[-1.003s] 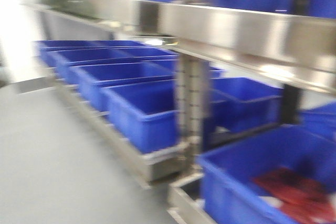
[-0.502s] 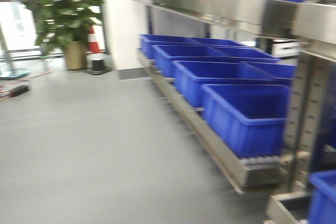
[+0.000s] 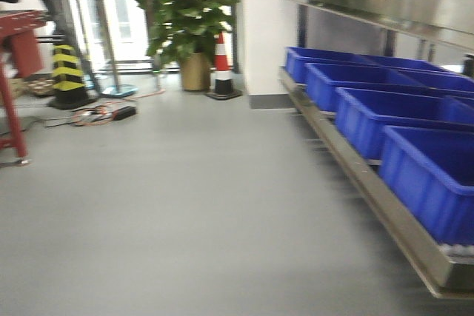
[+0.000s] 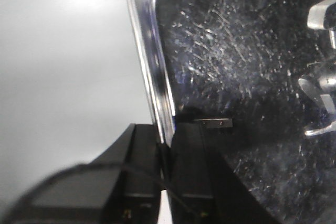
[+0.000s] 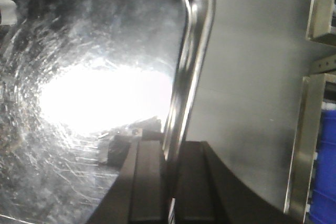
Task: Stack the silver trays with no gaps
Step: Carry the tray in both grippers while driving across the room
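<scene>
This looks like a warehouse or storage hall in an industrial building. Along the right side runs a long steel rack (image 3: 385, 209) carrying a row of blue plastic crates (image 3: 426, 172), with another steel shelf (image 3: 385, 5) above them. The bare grey floor (image 3: 185, 212) stretches wide and open to the far end. There stand an orange-and-white traffic cone (image 3: 222, 68), a yellow-and-black striped post (image 3: 68, 72) and a large potted plant (image 3: 192, 24) beside a white pillar (image 3: 261, 27). At the far left, loose cables (image 3: 104, 115) lie near a red metal frame (image 3: 18, 57) and glazed doors (image 3: 122, 27).

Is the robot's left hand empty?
No, the left gripper is pinching the silver tray by its rim.
</scene>
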